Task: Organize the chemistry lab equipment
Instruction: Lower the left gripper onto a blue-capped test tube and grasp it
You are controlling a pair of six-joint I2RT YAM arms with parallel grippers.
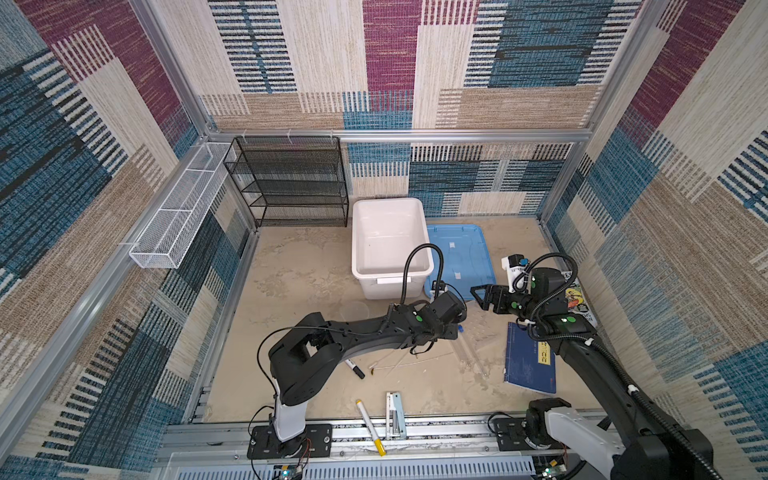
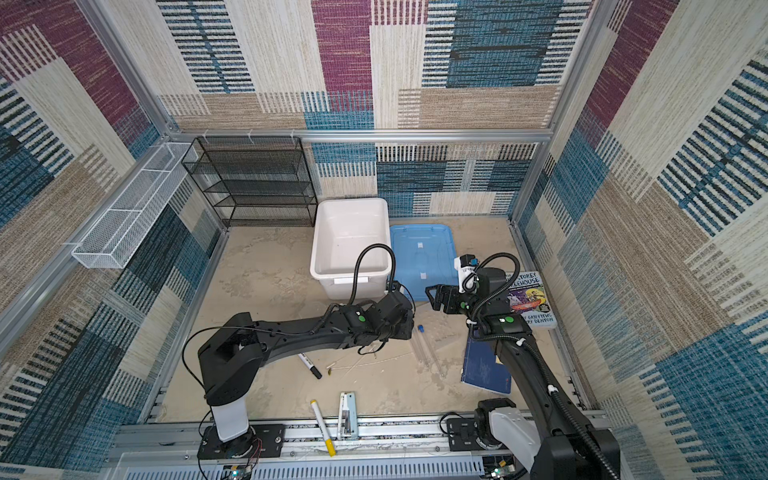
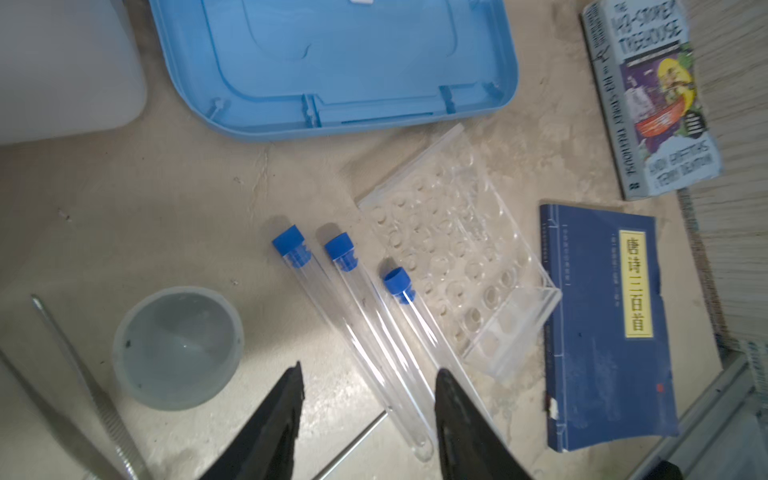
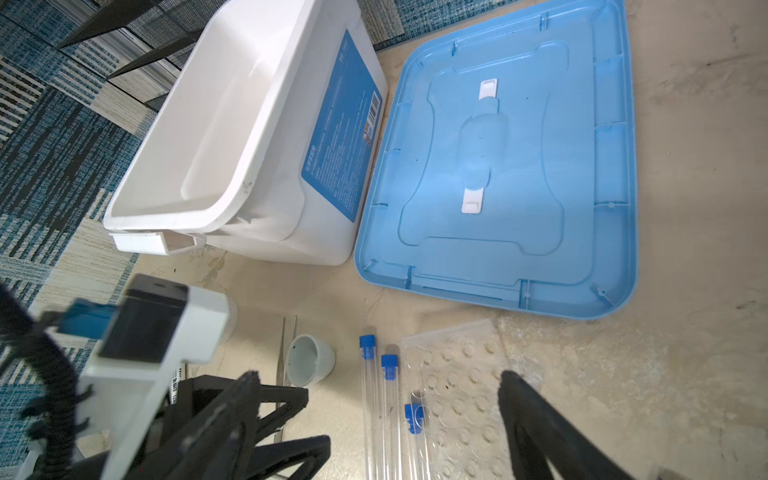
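Three blue-capped test tubes lie side by side on the table, next to the flat clear tube rack. My left gripper hangs low over the tubes' round ends, its jaws apart on either side of two of them and gripping nothing. A thin clear rod runs under it. The small white dish and the metal tweezers lie to one side. My right gripper stands wide open and empty above the blue lid's near edge. The clear beaker stands near the white bin.
The white bin and blue lid sit at the back. A blue book and an illustrated book lie on the right. A black marker, a yellow-tipped marker and a stapler lie near the front.
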